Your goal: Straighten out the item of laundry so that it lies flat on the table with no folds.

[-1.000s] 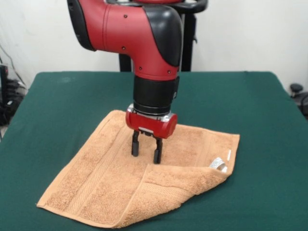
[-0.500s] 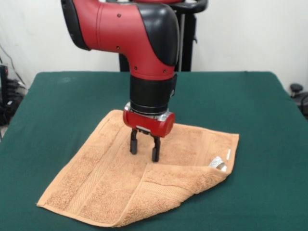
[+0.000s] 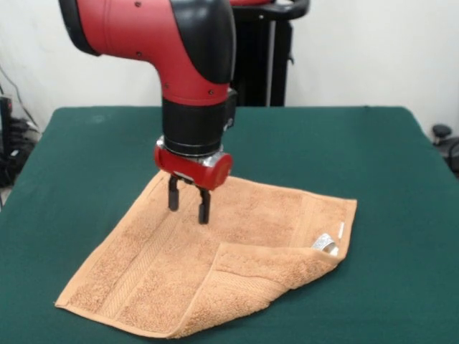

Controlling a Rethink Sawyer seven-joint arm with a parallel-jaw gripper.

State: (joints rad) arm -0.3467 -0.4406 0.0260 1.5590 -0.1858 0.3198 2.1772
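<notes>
The towel point(image 3: 215, 269), orange-tan terry, lies on the dark green surface point(image 3: 387, 158) toward its near side, with the near corner folded back over itself and a white label point(image 3: 341, 230) at the right edge. The claw point(image 3: 188, 208) hangs over the towel's far-left part, fingers apart, empty.

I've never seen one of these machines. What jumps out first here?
The big red and black arm comes down from above, its gripper open over the far left part of an orange-tan towel. The towel lies on a green table, and its near right corner is folded back over itself.
</notes>
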